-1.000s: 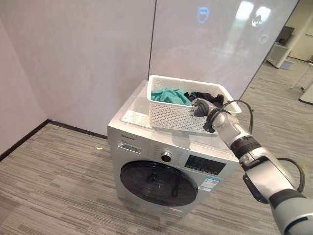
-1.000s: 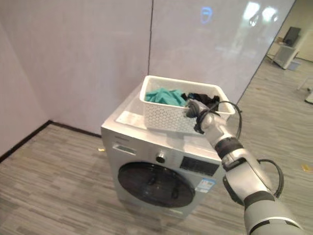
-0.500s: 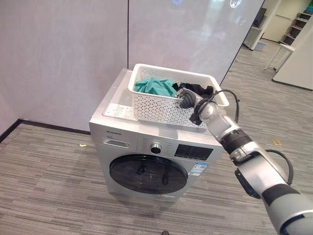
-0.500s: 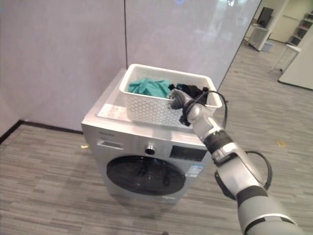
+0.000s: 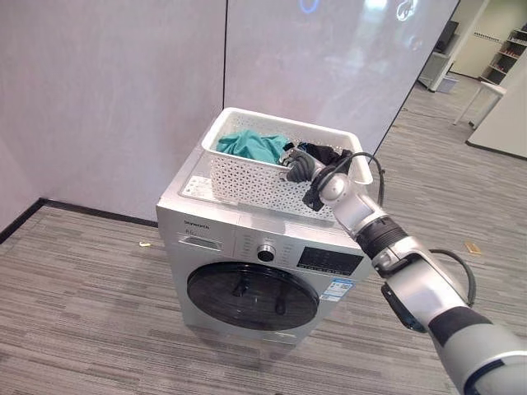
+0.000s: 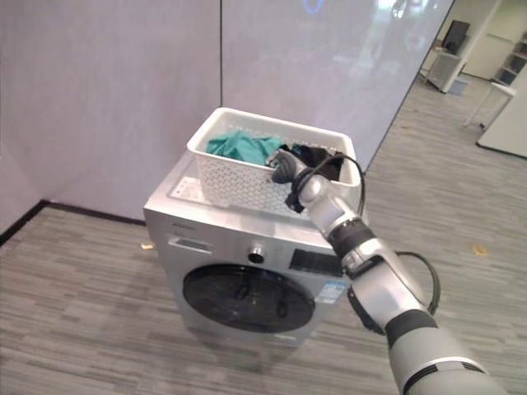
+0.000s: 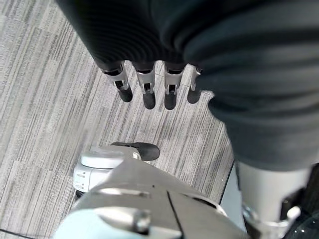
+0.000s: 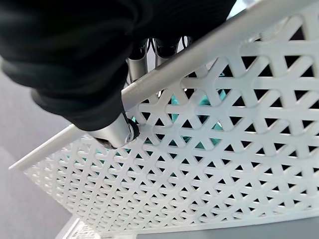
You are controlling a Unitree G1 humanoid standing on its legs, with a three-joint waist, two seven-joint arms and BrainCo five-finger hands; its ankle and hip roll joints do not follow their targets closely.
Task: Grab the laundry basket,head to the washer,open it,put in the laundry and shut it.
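The right hand point(image 5: 298, 167) is pinching the front rim of the white laundry basket point(image 5: 247, 177) on the washer point(image 5: 247, 247) top, near its middle, so it should be releasing cleanly before reaching for the closed door point(image 5: 251, 296), while the left hand point(image 7: 149, 89) is hanging loose-fingered over the floor.

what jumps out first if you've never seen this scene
A white lattice laundry basket sits on top of a silver front-loading washer with its round dark door closed, and teal and dark clothes are heaped inside the basket. The robot's right hand is hooked over the basket's near rim, fingers inside and thumb against the outer wall.
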